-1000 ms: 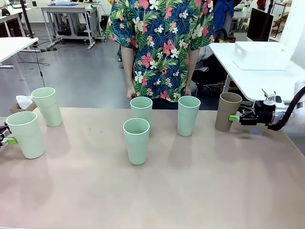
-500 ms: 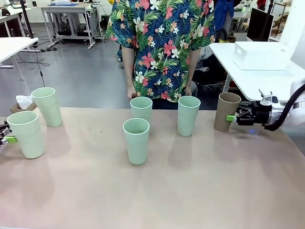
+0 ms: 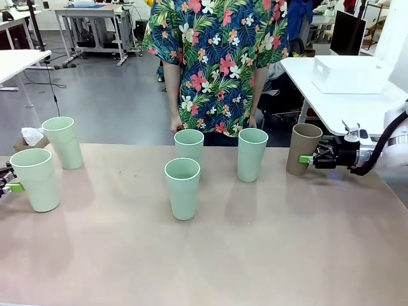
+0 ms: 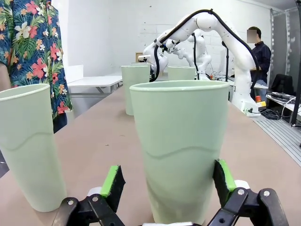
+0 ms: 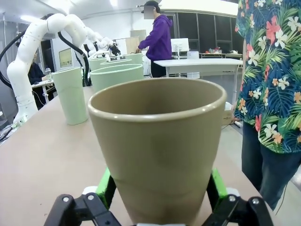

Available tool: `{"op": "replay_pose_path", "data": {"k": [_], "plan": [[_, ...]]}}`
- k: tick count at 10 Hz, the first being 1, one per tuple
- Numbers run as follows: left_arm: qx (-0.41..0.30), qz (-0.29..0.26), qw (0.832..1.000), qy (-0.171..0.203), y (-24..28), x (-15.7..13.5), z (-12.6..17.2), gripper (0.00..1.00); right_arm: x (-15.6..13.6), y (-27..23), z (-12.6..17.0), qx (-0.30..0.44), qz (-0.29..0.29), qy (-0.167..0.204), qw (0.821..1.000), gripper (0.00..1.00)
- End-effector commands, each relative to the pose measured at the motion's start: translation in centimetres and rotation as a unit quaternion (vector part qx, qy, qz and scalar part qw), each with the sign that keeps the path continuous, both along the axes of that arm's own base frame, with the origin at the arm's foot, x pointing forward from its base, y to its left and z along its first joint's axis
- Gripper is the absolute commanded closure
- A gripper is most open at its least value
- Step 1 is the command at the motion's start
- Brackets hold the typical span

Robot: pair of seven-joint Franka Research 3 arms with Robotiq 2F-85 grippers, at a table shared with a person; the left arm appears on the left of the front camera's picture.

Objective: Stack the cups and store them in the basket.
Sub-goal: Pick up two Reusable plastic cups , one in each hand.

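Front view: we count 5 mint cups (image 3: pixel 182 188) and 1 tan cup (image 3: pixel 304 149) upright on table (image 3: pixel 268 255); basket (image 3: pixel 349 75) on second table (image 3: pixel 331 108), far right. Right claw (image 3: pixel 306 159) at tan cup.
Left wrist: left claw (image 4: pixel 167 182) released, pads flanking near mint cup (image 4: pixel 181 141).
Right wrist: we see right claw released, straddling tan cup.

Five cups (image 3: pixel 182 188) are showing pale mint green; one cup (image 3: pixel 304 150) is showing tan-brown. The basket (image 3: pixel 349 80) is showing white. The person's shirt (image 3: pixel 213 57) is displaying a multicoloured tropical floral print.
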State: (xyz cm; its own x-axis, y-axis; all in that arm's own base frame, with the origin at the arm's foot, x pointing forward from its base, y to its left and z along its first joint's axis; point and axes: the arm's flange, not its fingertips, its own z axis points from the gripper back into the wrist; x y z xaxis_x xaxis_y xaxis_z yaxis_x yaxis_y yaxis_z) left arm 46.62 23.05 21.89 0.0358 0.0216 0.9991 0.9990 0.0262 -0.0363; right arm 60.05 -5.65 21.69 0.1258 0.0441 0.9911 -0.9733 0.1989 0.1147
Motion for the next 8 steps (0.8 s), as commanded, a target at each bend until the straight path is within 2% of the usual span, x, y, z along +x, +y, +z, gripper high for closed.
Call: {"op": "replay_pose_path", "data": {"k": [1,8], "plan": [[0.009,0.008,1.0,-0.018,-1.2,-1.3,-0.1,0.0,0.5,0.6,0.2,-0.008,-0.006,-0.002,1.0,0.0],[0.015,0.011,1.0,-0.01,-1.9,-2.6,0.8,0.0,0.8,1.5,-0.2,-0.012,-0.008,0.003,1.0,0.0]]}}
